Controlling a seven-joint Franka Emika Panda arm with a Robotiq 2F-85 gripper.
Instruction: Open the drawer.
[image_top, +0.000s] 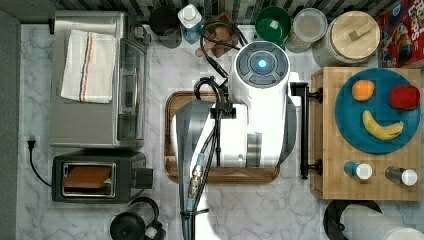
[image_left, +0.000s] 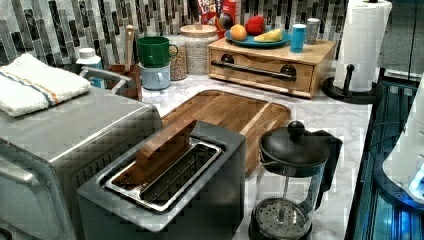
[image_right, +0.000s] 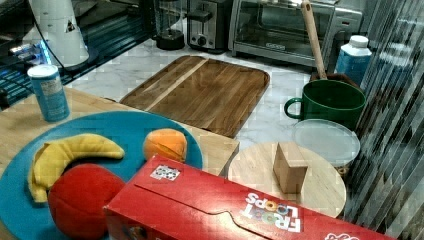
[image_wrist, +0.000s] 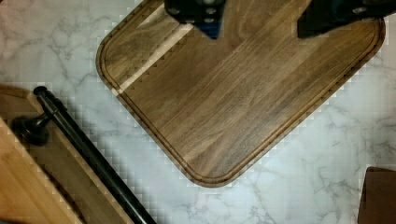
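Spread apart with nothing between its two dark fingers, the tool (image_wrist: 266, 18) hangs over the brown wooden tray (image_wrist: 233, 93), well above its surface. In the top view the white arm (image_top: 255, 115) covers much of that tray, which lies in the middle of the marble tabletop (image_top: 165, 65).

The drawer (image_left: 260, 67) sits shut in the front of a light-wood box (image_left: 320, 52) at the back of the left view, just past the tray's far end. Its long black handle (image_left: 252, 70) runs across the front on two round posts. In the top view the handle (image_top: 305, 130) lies just beside the arm's right edge, between tray and box. In the wrist view the handle (image_wrist: 88, 154) runs diagonally, apart from the tray's rounded corner, with bare marble between them.

On top of the box rests a blue plate (image_top: 350, 125) with an orange (image_top: 363, 90), a banana (image_top: 381, 127) and a red fruit (image_top: 404, 97).
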